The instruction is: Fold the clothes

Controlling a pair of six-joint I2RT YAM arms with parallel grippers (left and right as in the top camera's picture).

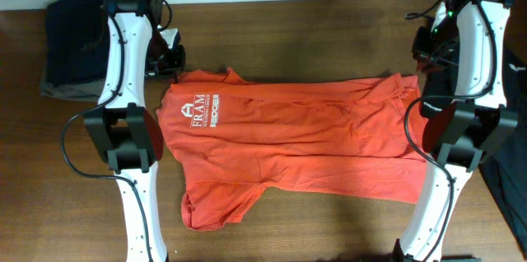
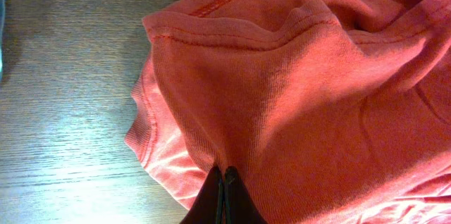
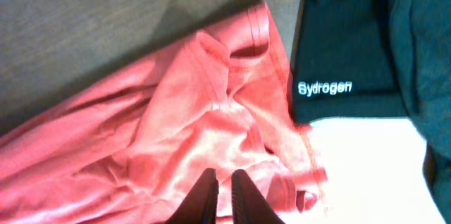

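The orange-red T-shirt (image 1: 296,134) lies spread across the wooden table, collar end to the left, with white chest lettering (image 1: 202,112) near my left arm. My left gripper (image 1: 171,58) is at the shirt's far left corner. In the left wrist view its jaws (image 2: 224,172) are shut on a pinch of the shirt's fabric (image 2: 296,90). My right gripper (image 1: 426,54) is at the far right corner. In the right wrist view its jaws (image 3: 224,176) are nearly closed and empty, above the T-shirt (image 3: 176,118).
Folded navy and grey garments (image 1: 70,44) sit at the far left corner. A black garment with a small white logo (image 3: 338,48) lies right beside the shirt's hem, and it also shows at the overhead view's right edge (image 1: 509,184). Bare wood table (image 1: 329,229) runs along the front.
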